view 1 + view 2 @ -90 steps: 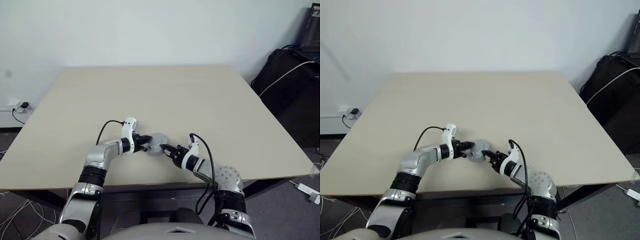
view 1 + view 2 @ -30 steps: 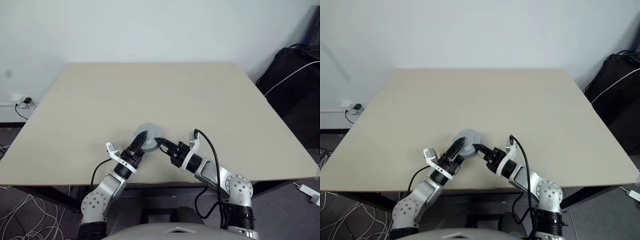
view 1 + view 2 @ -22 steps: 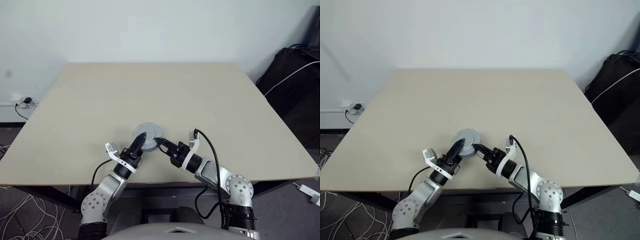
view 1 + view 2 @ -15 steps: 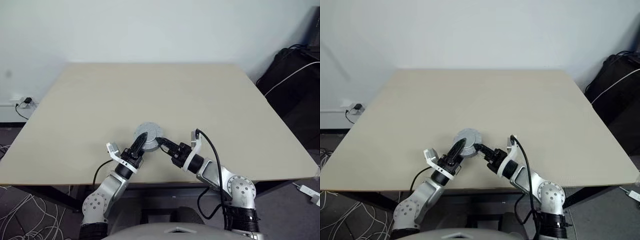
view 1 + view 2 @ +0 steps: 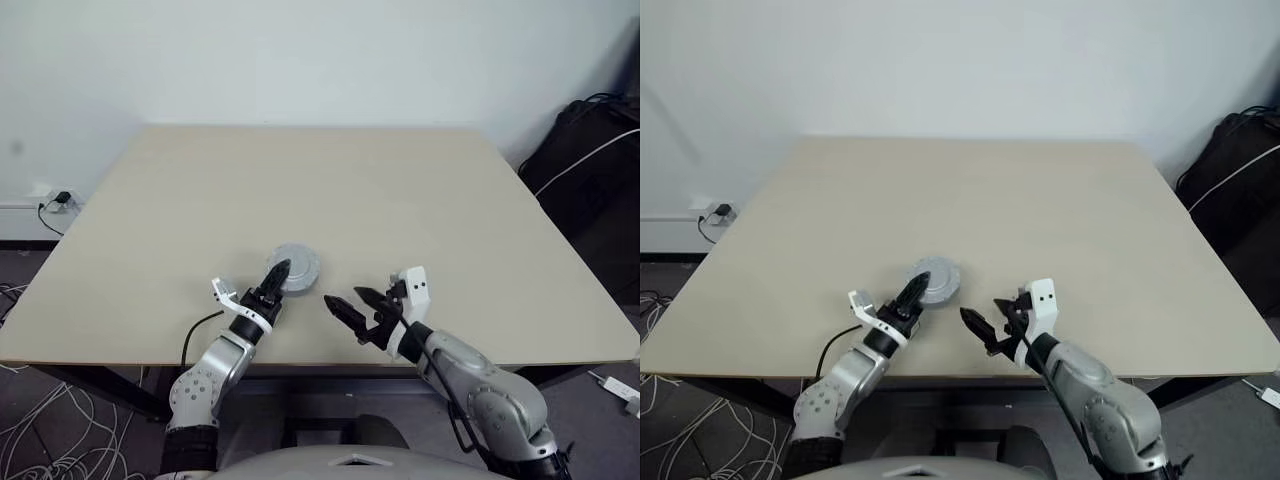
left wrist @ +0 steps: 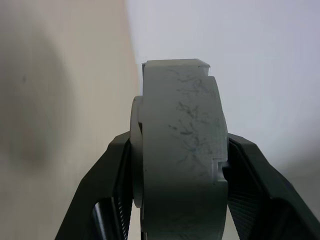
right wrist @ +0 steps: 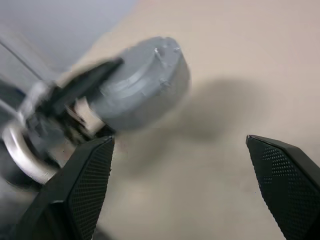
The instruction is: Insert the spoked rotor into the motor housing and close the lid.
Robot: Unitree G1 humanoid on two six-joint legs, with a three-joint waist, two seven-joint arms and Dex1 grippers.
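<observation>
Silver-grey jointed arms, white wrist brackets, black cables, black textured two-finger tools

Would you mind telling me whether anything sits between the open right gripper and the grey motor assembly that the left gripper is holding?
Nothing visible does. Bare table separates the right gripper from the motor assembly, which the left gripper clamps.

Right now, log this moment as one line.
left gripper: shut on closed motor housing | right gripper: open, empty, beside housing | table

Left gripper is clamped with both fingers pressed inward; right gripper is spread wide, empty.
</observation>
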